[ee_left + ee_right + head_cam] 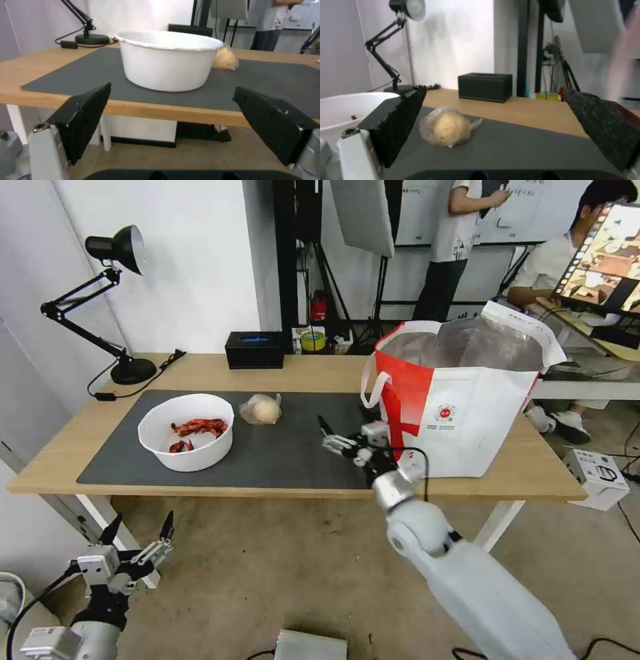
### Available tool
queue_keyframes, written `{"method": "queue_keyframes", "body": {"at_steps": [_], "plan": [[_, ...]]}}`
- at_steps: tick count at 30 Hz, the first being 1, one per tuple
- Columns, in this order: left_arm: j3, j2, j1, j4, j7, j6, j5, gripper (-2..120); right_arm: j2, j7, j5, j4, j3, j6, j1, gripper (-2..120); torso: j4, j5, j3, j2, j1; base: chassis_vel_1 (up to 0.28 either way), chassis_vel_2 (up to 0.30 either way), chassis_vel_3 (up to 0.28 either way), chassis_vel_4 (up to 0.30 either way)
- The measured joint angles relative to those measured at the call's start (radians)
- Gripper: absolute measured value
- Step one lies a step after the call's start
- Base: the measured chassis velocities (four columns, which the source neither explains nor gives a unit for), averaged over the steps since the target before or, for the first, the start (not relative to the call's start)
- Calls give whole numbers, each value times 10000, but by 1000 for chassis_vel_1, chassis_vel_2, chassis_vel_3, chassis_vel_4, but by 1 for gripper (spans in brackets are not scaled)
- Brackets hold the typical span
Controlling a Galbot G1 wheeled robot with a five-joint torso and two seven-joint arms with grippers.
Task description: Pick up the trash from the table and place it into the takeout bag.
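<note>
While white bowl [186,431] with red shells and bagged pale lump [261,409] remain on table [313,375] mat, task judged incomplete. Right gripper [331,440] released, empty, over mat beside takeout bag [460,400]. Left gripper [137,531] spread, empty, parked in front of table edge.

White bowl [187,441] holding red shells [199,428] on the dark grey mat [280,453]; beside the bowl, a clear bag around a pale yellow lump [261,409]; takeout bag [460,410] white, red side panel, silver lining, red-green logo; black tissue box [254,350] beyond the mat
</note>
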Motion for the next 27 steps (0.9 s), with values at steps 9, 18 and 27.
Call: {"method": "queue_keyframes", "body": {"at_steps": [9,18,27], "plan": [[-3,-6,-65,110,16,-6,-62,100,1364,412,628,-2697,-1154,-388,2727,100,1,-3,-1,0,0,0,0,0,0],[-30,-4,-52,129,20,-9,-69,100,3256,159,667,-5380,-1367,-420,4013,100,2,-2,-1,0,0,0,0,0,0],[-65,-3,-10,102,34,-12,-68,100,4308,-99,844,-7127,-1555,-417,4877,100,2,-1,-3,1,0,0,0,0,0]]}}
